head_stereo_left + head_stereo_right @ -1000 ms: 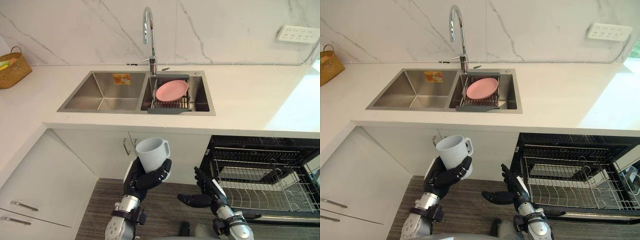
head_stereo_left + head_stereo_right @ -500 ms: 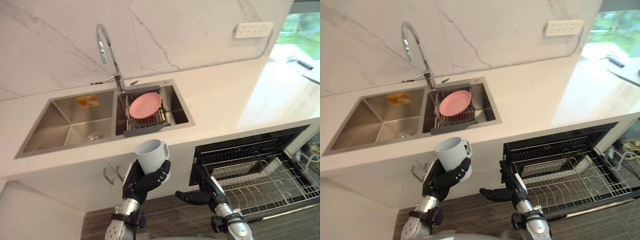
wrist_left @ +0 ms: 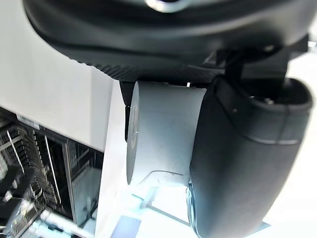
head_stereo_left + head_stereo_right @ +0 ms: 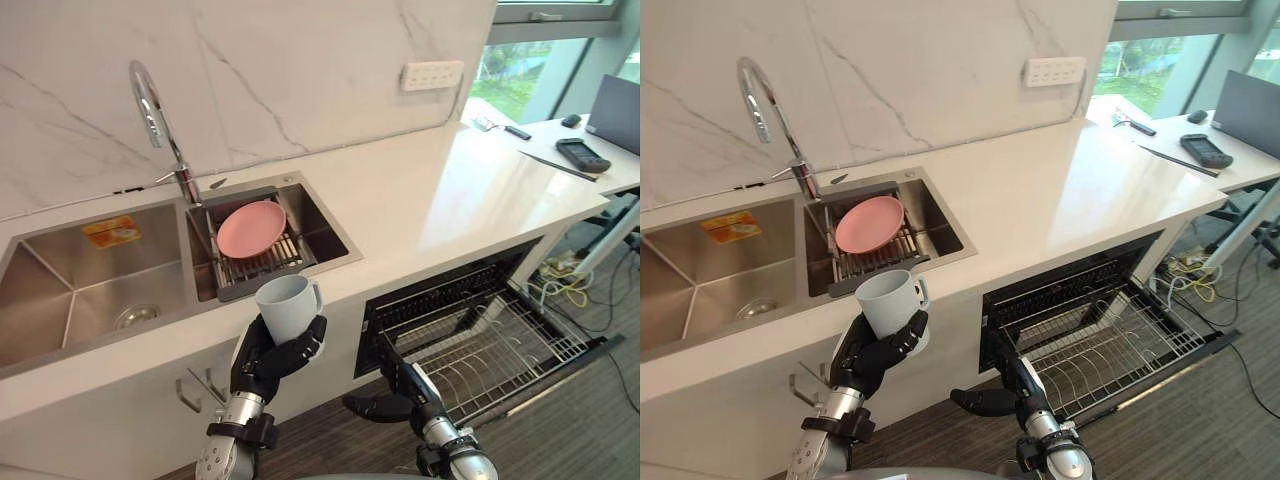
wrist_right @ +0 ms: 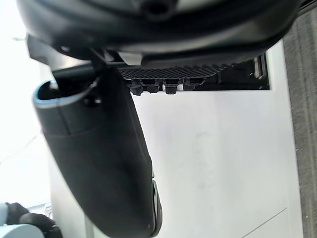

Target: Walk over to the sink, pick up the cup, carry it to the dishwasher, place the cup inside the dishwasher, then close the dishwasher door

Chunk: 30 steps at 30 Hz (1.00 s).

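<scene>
Fingers (image 4: 303,352) of our left hand (image 4: 262,365) curl round the cup (image 4: 284,304), gripping it round its side. Our right hand (image 4: 403,388) hangs low beside it, its fingers straight and touching nothing. In the worktop (image 4: 440,200) we see the sink (image 4: 40,290); its right basin holds a drain rack (image 4: 257,272) with a pink plate (image 4: 250,226) on it. The dishwasher (image 4: 435,300) stands open, its wire basket (image 4: 500,345) pulled out. The pale, plain cup sits upright, mouth up, handle on the dishwasher side, in front of the worktop's edge.

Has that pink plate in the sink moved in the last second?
No. The pink plate still leans on the rack right of the faucet; only the camera turned.
</scene>
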Motion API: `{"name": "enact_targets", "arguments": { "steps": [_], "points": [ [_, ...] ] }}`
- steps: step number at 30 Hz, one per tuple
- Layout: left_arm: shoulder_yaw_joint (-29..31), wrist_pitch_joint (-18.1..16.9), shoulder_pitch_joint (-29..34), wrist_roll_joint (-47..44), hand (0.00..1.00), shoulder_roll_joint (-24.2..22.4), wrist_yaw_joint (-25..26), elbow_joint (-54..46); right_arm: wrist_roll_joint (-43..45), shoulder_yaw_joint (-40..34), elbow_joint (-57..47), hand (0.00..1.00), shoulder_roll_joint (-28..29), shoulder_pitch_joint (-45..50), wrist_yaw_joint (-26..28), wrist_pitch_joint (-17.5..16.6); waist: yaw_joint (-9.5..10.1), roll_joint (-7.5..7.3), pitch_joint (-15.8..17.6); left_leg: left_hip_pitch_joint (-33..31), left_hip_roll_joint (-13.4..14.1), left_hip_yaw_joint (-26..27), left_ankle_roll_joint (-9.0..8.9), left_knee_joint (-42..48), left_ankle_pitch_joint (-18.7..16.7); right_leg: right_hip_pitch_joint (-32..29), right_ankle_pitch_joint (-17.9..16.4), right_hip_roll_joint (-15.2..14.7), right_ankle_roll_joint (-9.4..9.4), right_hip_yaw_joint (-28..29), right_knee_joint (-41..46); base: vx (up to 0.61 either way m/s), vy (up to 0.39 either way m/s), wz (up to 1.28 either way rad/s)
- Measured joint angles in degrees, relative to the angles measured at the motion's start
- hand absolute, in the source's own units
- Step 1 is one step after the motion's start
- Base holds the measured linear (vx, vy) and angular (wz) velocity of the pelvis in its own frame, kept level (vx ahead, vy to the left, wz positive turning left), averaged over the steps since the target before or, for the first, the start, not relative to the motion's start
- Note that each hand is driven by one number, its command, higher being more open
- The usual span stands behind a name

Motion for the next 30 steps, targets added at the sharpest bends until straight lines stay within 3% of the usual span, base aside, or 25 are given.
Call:
{"name": "enact_targets", "arguments": {
  "steps": [3, 4, 6, 8, 10, 12, 13, 14, 17, 25, 30],
  "points": [
    [-0.87, -0.05, -1.28, 0.07, 0.0, -0.12, 0.28, 0.02, -0.02, -0.31, -0.28, 1.0, -0.16, -0.29, -0.9, 0.01, 0.12, 0.33, 0.28, -1.42, 2.4, 1.44, -1.22, 3.43, -1.58, 0.73, -0.03, 1.34, -0.46, -0.78, -2.43, 0.0, -0.026, -0.26],
    [-0.61, -0.12, -1.31, 0.07, 0.0, -0.26, 0.5, 0.02, -0.02, -0.28, -0.82, 1.0, -0.01, -0.67, -1.11, 0.01, 0.6, 0.26, 1.08, -2.49, 3.84, 2.46, -2.45, 7.64, -2.65, 1.24, 0.12, 1.72, -0.71, -0.73, -2.76, 0.0, -0.024, -0.5],
    [-0.28, -0.11, -1.18, 0.22, 0.0, -0.18, 0.89, 0.35, -0.02, -0.29, -2.14, 1.0, -0.26, -0.68, -1.31, 0.0, 0.75, 0.29, 1.66, -6.22, 6.11, 2.72, -2.82, 17.62, -2.86, 1.77, 0.59, 2.4, -1.34, 0.54, -3.59, -0.01, -0.062, -0.45],
    [-0.12, -0.11, -0.83, 1.04, 0.0, -0.45, 0.89, 0.37, -0.01, -0.49, -4.13, 1.0, -1.46, -0.77, -1.81, -0.17, 1.13, 1.48, 2.07, -10.03, 8.03, 0.45, -3.12, 26.64, -3.31, 2.34, 1.56, 3.81, -2.13, 3.63, -5.08, 0.03, -0.014, -0.64],
    [-0.2, -0.13, -0.8, 1.08, 0.0, -0.62, 0.74, 0.31, 0.0, -1.08, -4.24, 1.0, -1.33, -1.06, -1.84, -0.38, 1.3, 1.68, 1.94, -9.96, 6.91, -2.1, -2.88, 24.06, -4.55, 2.13, 1.64, 3.73, -2.21, 5.47, -5.27, 0.09, 0.065, -0.63],
    [-0.21, -0.13, -0.83, 1.06, 0.0, -0.98, 0.53, 0.26, -0.01, -2.02, -4.34, 1.0, -0.96, -1.9, -2.01, -0.66, 1.16, 1.61, 1.78, -9.46, 3.99, -8.66, -3.49, 12.59, -5.17, 1.08, 2.58, 2.96, -1.85, 7.88, -5.29, 0.13, 0.124, -0.67],
    [-0.34, -0.22, -0.68, 1.03, 0.0, -1.62, 0.37, 0.24, -0.02, -2.73, -4.24, 1.0, -1.1, -2.46, -2.01, -0.74, 1.3, 2.24, 1.66, -7.34, 3.32, -10.63, -4.41, 4.51, 1.49, -0.03, 2.63, 2.92, -0.7, 9.27, -4.61, 0.11, 0.148, -0.6],
    [-1.96, -0.64, -0.41, 1.07, 0.0, -1.51, -0.27, 0.04, -0.05, -3.44, -3.98, 1.0, -0.79, -2.38, -2.04, -0.71, 1.28, 2.26, 1.63, -5.6, 2.53, -9.18, -4.37, 2.3, 3.99, 0.12, 2.55, 2.2, 0.41, 10.18, -4.27, 0.12, 0.148, -0.47],
    [-4.07, -0.73, -1.0, 1.14, 0.0, -1.81, -0.54, 0.02, -0.04, -3.6, -4.03, 1.0, 0.27, -2.37, -2.17, -0.72, 0.1, 1.82, 1.62, -4.92, 1.53, -8.85, -4.27, 1.47, 3.96, 0.42, 2.45, 1.25, 1.13, 10.19, -4.4, 0.1, 0.113, -0.09],
    [-4.36, -0.77, -1.45, 2.29, 0.0, -1.26, 0.93, 0.03, 1.63, -3.97, -4.06, 1.0, 1.36, 1.08, -3.4, -1.8, 0.0, 1.24, 1.04, -1.77, 1.96, -7.31, -3.91, -1.78, 4.27, 1.95, 2.6, 2.39, 1.43, 10.82, -6.93, 0.01, 0.005, -0.12],
    [-3.55, -1.33, -1.68, 2.64, 0.0, -1.09, 1.01, 0.03, 3.6, -6.8, -6.43, 1.0, 1.91, 3.86, -3.71, -2.53, -0.06, 1.32, -1.45, -1.5, 2.04, -7.12, -3.84, -2.7, 4.32, 2.22, 3.61, 3.43, 1.23, 11.08, -8.58, 0.02, -0.014, -0.07]
  ]
}}
